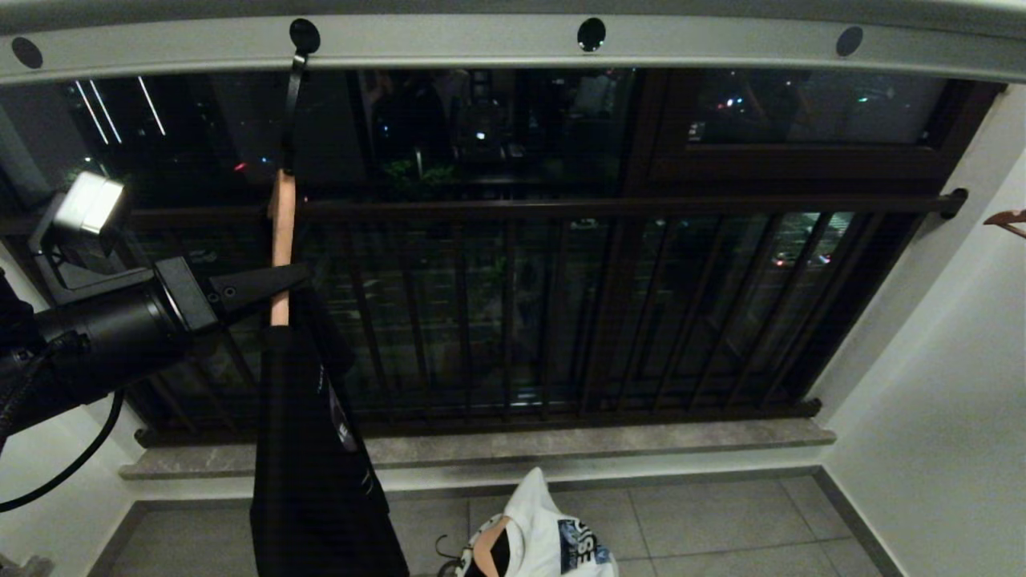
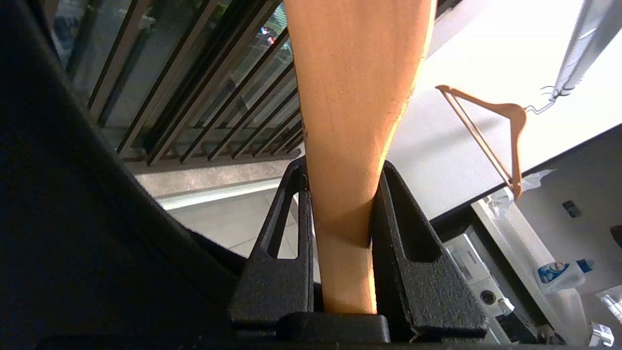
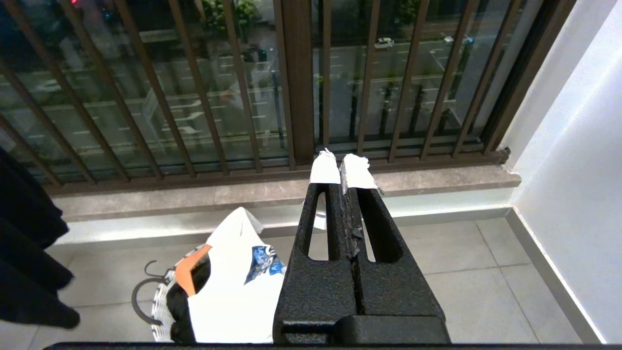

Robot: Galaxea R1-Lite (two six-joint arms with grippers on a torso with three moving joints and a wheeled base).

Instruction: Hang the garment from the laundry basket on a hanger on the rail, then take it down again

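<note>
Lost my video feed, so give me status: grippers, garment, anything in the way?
Left gripper clamped on wooden hanger, hook in rail hole. Black garment hanging from it. Right gripper shut, empty, well above the floor. Nothing blocking.

Dim night scene, black window (image 1: 513, 240) glass with light reflections, bowed wide-angle edges, overexposed left-wrist view.
</note>
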